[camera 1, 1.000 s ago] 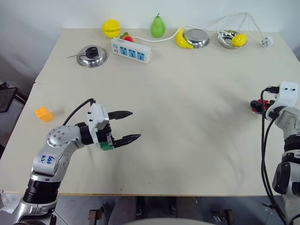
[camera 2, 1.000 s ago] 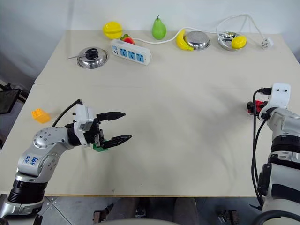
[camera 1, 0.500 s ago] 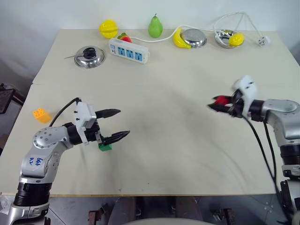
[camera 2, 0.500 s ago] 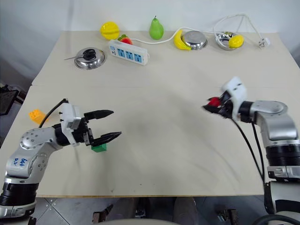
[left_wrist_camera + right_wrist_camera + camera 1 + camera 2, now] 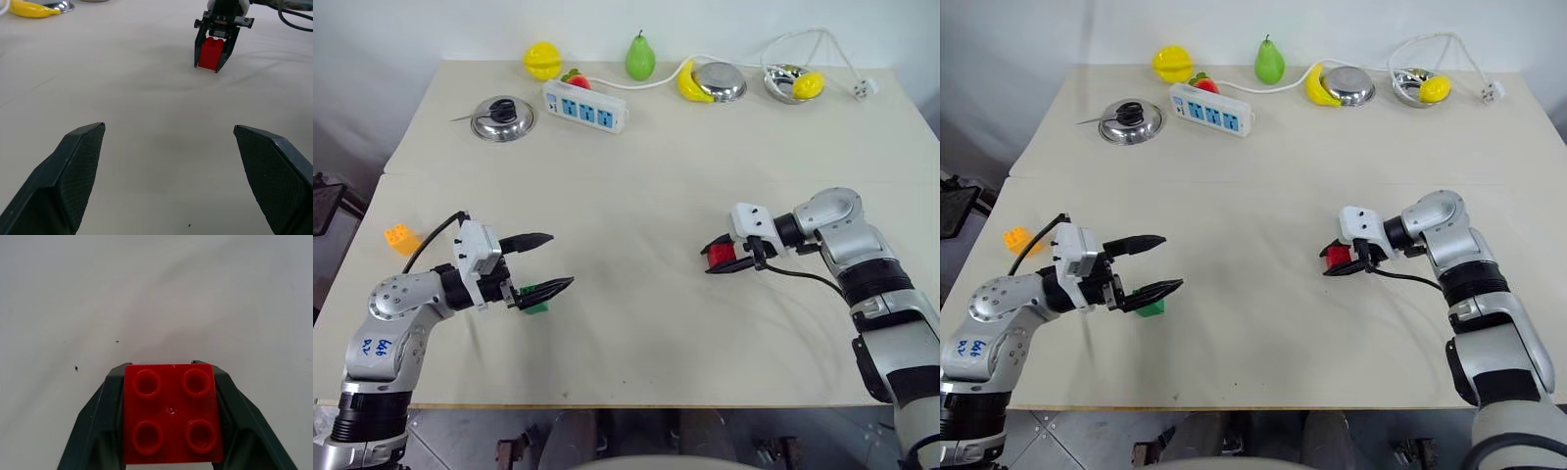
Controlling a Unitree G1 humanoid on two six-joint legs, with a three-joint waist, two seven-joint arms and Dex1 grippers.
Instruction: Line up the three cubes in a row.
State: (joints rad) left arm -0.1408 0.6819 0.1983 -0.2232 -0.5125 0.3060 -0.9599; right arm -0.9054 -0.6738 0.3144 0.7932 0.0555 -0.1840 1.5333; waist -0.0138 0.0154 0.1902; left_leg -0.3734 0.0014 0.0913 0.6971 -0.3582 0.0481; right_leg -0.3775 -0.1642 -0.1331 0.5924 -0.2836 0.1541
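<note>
My right gripper (image 5: 715,258) is shut on the red cube (image 5: 721,255), low over the table right of the middle. From the right wrist, the red cube (image 5: 171,413) shows its studs between the two fingers (image 5: 103,423). The left wrist view looks across the bare tabletop to the red cube (image 5: 210,53). Over the left side of the table, my left gripper (image 5: 560,260) is open and holds nothing. The green cube (image 5: 536,305) lies on the table just under its nearer finger. At the table's left edge, apart from both grippers, sits the orange-yellow cube (image 5: 401,238).
Along the far edge stand a pot lid (image 5: 503,117), a white power strip (image 5: 585,106) with its cable, toy fruit (image 5: 641,56), a banana (image 5: 693,83) and two metal bowls (image 5: 722,80). A seam (image 5: 431,174) crosses the table's left part.
My right arm has swung in from the table's right edge toward the middle, carrying the red cube. My left gripper has drawn back to the left, still open, uncovering more of the green cube.
</note>
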